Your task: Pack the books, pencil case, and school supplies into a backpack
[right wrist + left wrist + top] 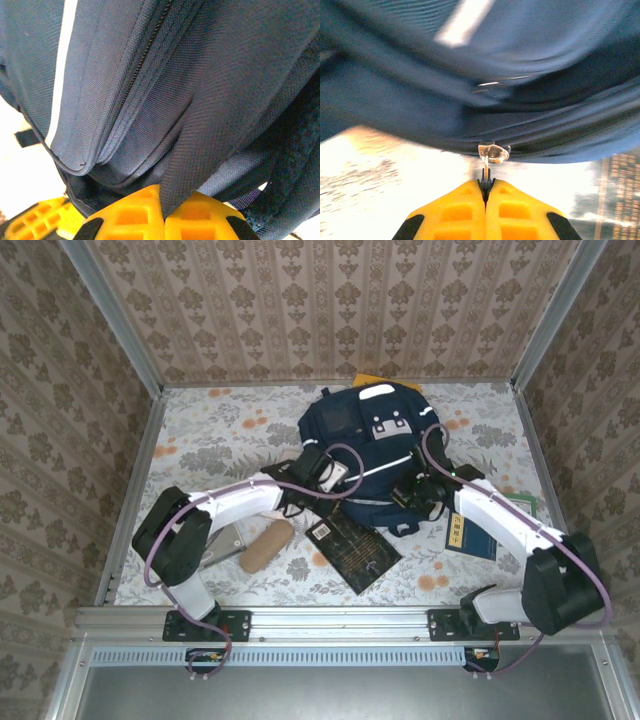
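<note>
On the left of the flowered counter (pixel 200 430), the tan-brown soft cylindrical pencil case (pixel 265 546) lies near the front edge. The left end effector (pixel 485 181) is pinched fully closed on the small metal zipper pull (pixel 492 153) at the near edge of the large navy-blue fabric backpack with white stripes (pixel 372 435), which sits centre-far. A thin black book with gold pattern (pixel 357 552) lies on the counter at its near side. The right end effector (pixel 163 212) is clamped tight on a fold of backpack fabric. A thin dark blue book (pixel 470 536) lies to the right.
</note>
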You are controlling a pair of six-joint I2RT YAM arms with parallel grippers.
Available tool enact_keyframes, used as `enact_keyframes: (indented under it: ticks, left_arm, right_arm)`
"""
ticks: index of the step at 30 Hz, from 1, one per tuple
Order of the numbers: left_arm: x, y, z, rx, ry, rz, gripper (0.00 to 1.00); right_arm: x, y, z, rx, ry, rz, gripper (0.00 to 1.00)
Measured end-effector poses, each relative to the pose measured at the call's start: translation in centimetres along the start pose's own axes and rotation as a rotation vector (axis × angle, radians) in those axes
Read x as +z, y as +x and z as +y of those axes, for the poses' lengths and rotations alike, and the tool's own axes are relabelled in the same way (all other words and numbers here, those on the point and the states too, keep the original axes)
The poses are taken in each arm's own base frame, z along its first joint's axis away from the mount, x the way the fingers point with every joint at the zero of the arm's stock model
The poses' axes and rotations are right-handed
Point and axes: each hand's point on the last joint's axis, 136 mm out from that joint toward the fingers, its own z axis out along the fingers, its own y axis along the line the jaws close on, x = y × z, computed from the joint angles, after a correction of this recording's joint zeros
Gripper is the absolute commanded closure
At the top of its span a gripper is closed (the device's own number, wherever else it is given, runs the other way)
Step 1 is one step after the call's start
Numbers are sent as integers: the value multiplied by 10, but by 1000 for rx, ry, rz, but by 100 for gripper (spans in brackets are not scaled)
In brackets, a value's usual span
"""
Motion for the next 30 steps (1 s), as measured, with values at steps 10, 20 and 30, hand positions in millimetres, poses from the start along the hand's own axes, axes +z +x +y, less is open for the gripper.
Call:
enact_keyframes:
  ticks: [10, 20, 30]
  left_arm:
    - [20, -37, 100, -162, -158, 44, 100]
    - [41, -77, 128, -207, -140, 46, 100]
    - [14, -123, 158, -211, -167, -45, 100]
  right_arm:
    - [-25, -5, -3, -83, -13, -54, 100]
    - [-35, -12, 11, -123, -75, -87, 100]
    - [-44, -25, 66, -182, -177, -77, 100]
